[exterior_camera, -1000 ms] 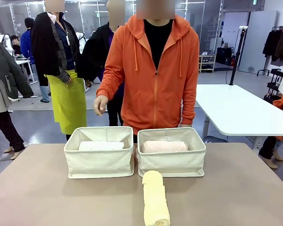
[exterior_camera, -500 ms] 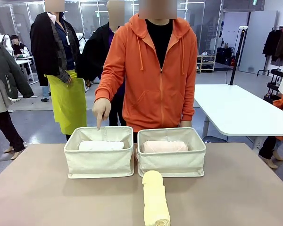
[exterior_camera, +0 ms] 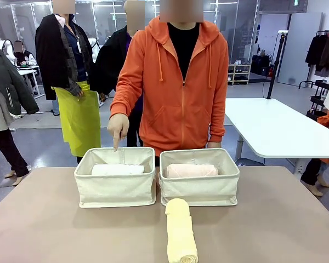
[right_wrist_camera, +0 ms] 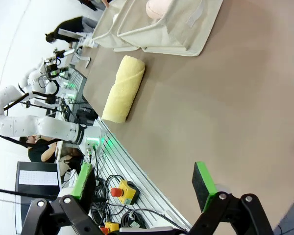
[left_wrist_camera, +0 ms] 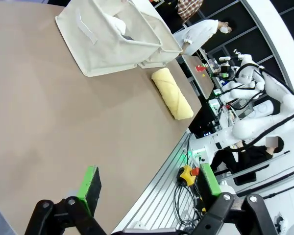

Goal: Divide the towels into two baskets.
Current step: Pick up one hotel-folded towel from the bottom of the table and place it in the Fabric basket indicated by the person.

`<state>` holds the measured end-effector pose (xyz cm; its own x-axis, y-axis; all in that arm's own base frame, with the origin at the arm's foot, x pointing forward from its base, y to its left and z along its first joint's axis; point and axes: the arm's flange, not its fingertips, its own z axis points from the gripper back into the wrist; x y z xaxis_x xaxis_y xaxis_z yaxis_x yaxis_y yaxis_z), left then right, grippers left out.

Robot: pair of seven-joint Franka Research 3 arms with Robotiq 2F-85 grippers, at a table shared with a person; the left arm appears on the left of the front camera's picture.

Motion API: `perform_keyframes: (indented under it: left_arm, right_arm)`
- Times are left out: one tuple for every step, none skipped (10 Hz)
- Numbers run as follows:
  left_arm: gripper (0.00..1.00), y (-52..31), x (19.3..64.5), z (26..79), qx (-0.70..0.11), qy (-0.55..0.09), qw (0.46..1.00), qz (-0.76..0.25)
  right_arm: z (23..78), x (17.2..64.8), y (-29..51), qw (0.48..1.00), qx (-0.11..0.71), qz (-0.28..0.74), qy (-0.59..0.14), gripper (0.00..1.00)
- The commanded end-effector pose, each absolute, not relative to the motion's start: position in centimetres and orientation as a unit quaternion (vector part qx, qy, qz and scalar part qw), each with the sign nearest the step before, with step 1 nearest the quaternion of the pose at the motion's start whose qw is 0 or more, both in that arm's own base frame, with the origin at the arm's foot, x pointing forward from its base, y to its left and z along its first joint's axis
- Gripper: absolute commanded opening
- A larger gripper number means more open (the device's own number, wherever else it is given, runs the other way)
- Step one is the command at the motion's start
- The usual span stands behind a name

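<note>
Both end effectors wide open, empty. Yellow towel on desk; hand pointing into left basket.

two baskets, three towels, one table.
</note>
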<state>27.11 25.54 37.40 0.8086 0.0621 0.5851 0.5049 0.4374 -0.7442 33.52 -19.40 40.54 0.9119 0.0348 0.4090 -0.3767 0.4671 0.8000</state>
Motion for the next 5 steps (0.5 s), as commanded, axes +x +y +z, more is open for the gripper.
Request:
perform_keyframes:
  left_arm:
    - [1.0, 25.6, 26.6, 37.8, -0.511, -0.274, 0.803, -0.139]
    - [1.0, 25.6, 26.6, 37.8, -0.511, -0.274, 0.803, -0.139]
    - [1.0, 25.6, 26.6, 37.8, -0.511, -0.274, 0.803, -0.139]
    - [1.0, 25.6, 26.6, 37.8, -0.511, -0.274, 0.803, -0.139]
    - [1.0, 25.6, 26.6, 37.8, -0.511, -0.274, 0.803, -0.139]
  right_arm:
    - [41.2, 35.4, -12.5, 0.869, 0.467, 0.106, -0.125, 1.0]
    - [40.8, 35.9, -8.7, 0.873, 0.462, 0.117, -0.106, 1.0]
    - [40.0, 36.0, -5.2, 0.876, 0.457, 0.124, -0.092, 1.0]
    - [38.9, 35.9, -1.3, 0.894, 0.42, 0.125, -0.093, 1.0]
    - [38.4, 35.5, 1.3, 0.887, 0.434, 0.121, -0.104, 1.0]
